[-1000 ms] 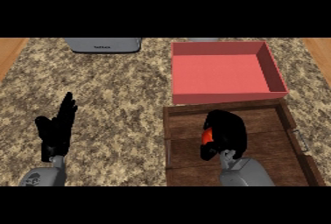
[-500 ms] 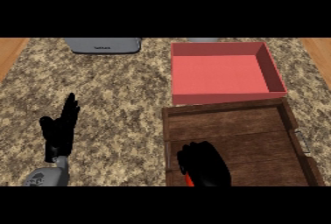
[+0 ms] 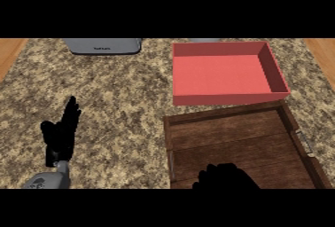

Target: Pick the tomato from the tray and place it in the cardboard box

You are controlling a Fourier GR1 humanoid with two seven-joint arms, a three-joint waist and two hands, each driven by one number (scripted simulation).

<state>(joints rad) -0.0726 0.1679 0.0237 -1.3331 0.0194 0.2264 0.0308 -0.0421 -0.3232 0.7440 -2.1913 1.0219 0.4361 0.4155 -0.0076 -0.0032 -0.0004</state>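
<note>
— Speckled stone counter, brown and tan, with a strip of wooden floor showing past its left edge.

— And the tomato? Which way does it point?

— It doesn't show from here, so I can't tell where it lies or how its long axis runs. Nearest us is the right hand, a black shape poking in at the lower edge, over the near end of the wooden tray.

— Holding anything?

— I can't tell. Only its top shows, and whatever is under it is hidden.

— The other one?

— The left hand is at the left, well apart from the tray, resting open, seen edge-on with its fingers straight and pointing away from us. It holds nothing.

— And further back?

— The tray's planks run side to side. Just beyond its far rim sits the red box, open-topped and about touching it. At the far edge there is a grey appliance, left of the box.
</note>
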